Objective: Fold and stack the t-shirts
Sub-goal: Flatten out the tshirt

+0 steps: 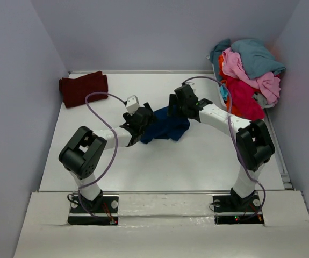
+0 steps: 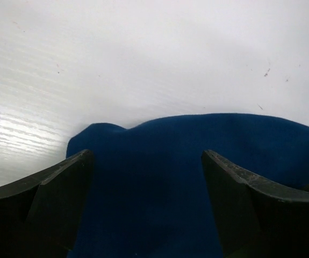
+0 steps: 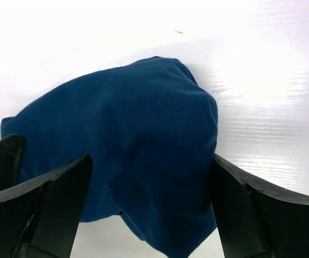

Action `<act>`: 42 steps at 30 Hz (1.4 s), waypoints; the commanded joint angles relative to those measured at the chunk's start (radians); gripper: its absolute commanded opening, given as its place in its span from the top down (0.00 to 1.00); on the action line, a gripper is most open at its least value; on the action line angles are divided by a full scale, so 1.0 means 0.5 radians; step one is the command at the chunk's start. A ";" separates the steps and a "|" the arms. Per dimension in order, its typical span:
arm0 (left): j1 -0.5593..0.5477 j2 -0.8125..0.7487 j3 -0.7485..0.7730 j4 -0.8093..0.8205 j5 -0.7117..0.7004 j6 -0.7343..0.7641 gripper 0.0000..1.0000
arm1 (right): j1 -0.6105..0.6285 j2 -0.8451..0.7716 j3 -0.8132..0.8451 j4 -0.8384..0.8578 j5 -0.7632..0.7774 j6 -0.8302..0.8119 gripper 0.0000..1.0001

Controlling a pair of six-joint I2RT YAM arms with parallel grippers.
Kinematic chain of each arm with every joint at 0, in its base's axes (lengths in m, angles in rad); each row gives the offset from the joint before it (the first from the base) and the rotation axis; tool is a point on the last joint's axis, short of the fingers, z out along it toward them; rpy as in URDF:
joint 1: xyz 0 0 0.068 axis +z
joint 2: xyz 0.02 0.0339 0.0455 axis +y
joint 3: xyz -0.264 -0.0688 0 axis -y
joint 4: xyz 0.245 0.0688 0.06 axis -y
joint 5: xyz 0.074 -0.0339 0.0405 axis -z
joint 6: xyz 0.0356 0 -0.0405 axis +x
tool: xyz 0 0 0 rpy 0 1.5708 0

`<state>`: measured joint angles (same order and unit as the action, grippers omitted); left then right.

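Fingers (image 2: 52,193) of the left gripper (image 2: 146,161) stood wide apart, straddling the navy blue t-shirt (image 2: 197,177) without pinching it. The right gripper (image 3: 151,172) was spread the same way, one black finger on each side of a rounded hump of that cloth. Neither held anything.

From above, the blue shirt lay bunched in a crumpled heap near the middle of the table (image 1: 159,166). The left gripper was at its left edge and the right gripper at its upper right. No print showed on the cloth from any view.

Farther back, a dark maroon t-shirt (image 1: 83,87) sat in the far left corner in a compact, roughly squared shape, which I took to be already folded. In the far right corner a loose pile of t-shirts (image 1: 248,75) in teal, pink, red and orange was heaped, just behind the right arm.

The step in hand looked like taking hold of the blue shirt to spread it flat. That would call for each gripper to close on an outer edge, not the thick middle, then draw the cloth outward so it lies open for folding.
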<state>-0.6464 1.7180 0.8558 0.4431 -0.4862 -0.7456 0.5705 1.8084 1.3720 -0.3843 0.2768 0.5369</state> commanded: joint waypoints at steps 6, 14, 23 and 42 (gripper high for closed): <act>0.053 0.046 0.010 0.080 0.095 -0.021 0.18 | 0.016 -0.024 -0.074 0.054 -0.020 0.009 0.10; 0.053 0.055 -0.040 0.129 0.132 -0.043 0.31 | 0.016 -0.030 -0.103 0.060 -0.063 0.043 0.68; 0.053 -0.061 -0.027 0.129 0.080 -0.015 0.24 | 0.061 0.052 0.287 -0.152 0.060 -0.122 0.93; 0.053 -0.162 -0.042 0.089 0.046 -0.064 0.12 | 0.307 0.022 0.849 -0.428 0.412 -0.353 0.93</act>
<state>-0.6163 1.6890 0.8417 0.4492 -0.4271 -0.7567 0.6704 1.8481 1.7172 -0.5846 0.3985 0.3969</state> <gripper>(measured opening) 0.877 0.144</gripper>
